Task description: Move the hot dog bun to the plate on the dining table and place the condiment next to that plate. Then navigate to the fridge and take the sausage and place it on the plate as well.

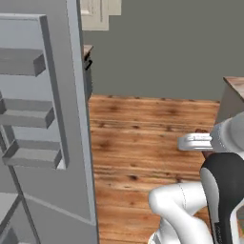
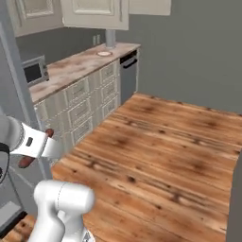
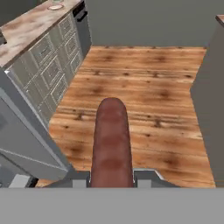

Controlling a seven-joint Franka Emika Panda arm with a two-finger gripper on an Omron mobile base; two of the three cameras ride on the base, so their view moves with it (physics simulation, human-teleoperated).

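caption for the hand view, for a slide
Jaws shut on the sausage, carried above the wooden floor beside the open fridge door.

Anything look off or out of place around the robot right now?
Only the fridge door stands wide open, its shelves bare, beside the arm. The claw is shut on the sausage, which sticks straight out over the wooden floor. Nothing spilled or damaged.

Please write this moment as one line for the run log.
stage: carrying | gripper: shut on sausage | fridge: door open, at left | below: wooden floor | plate: on the counter
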